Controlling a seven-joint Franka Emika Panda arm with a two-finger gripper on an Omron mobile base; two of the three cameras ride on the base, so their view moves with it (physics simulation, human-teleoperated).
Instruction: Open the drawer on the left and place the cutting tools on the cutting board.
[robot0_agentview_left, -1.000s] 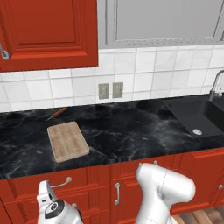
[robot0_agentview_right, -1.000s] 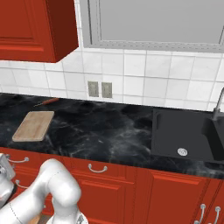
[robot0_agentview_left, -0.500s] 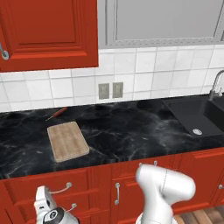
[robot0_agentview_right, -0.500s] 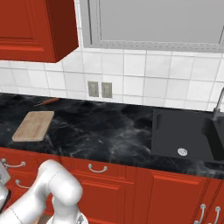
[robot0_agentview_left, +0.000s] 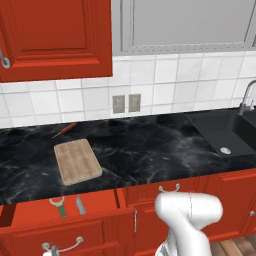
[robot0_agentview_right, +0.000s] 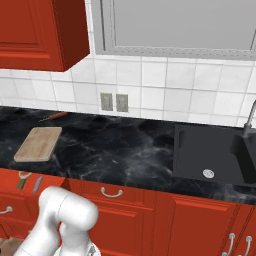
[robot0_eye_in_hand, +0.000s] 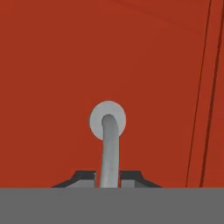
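Left base view: the red drawer (robot0_agentview_left: 60, 212) is pulled out, with the peeler (robot0_agentview_left: 59, 205) and the knife (robot0_agentview_left: 80, 205) inside. The cutting board (robot0_agentview_left: 77, 161) lies on the counter (robot0_agentview_left: 150, 150) behind it.

Right base view: same things.

Hand view: the pincer (robot0_eye_in_hand: 108, 177) squeezes the silver handle (robot0_eye_in_hand: 109, 148), right against the drawer front.

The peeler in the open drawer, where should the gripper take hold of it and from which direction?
Judging from the left base view, grip the peeler by its straight green handle, coming down from above. It lies flat on the floor of the drawer, pale head toward the counter, with the knife close beside it, so the fingers should straddle the handle's narrow width.
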